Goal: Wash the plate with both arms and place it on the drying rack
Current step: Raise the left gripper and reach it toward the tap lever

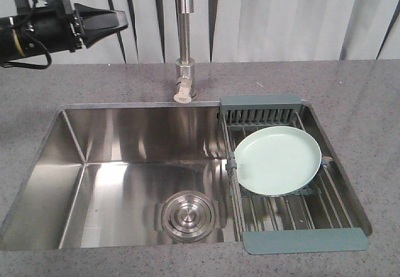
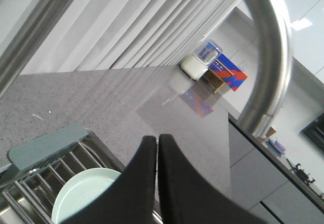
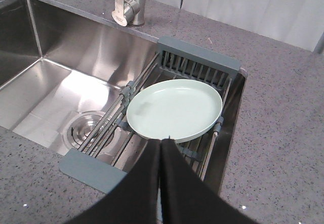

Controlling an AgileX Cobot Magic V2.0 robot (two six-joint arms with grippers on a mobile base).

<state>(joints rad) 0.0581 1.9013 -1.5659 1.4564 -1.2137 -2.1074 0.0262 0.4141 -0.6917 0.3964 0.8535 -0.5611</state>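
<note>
The pale mint-green plate (image 1: pixel 277 160) lies flat on the drying rack (image 1: pixel 294 211), which spans the right end of the sink; it also shows as the plate (image 3: pixel 174 108) on the rack (image 3: pixel 89 170) and as the plate (image 2: pixel 83 193) low in the left wrist view. My left gripper (image 1: pixel 122 19) hangs high at the upper left, far from the plate, shut and empty; the left gripper (image 2: pixel 157 139) shows its tips pressed together. The right gripper (image 3: pixel 162 142) is held well back from the plate, pointing toward it, shut on nothing. The right arm is out of the front view.
The steel sink basin (image 1: pixel 119 164) has a round drain (image 1: pixel 186 214) at its floor. A tall steel faucet (image 1: pixel 185 33) rises behind the basin, with its curved spout (image 2: pixel 271 57) near my left gripper. Speckled grey countertop (image 1: pixel 362 102) surrounds the sink.
</note>
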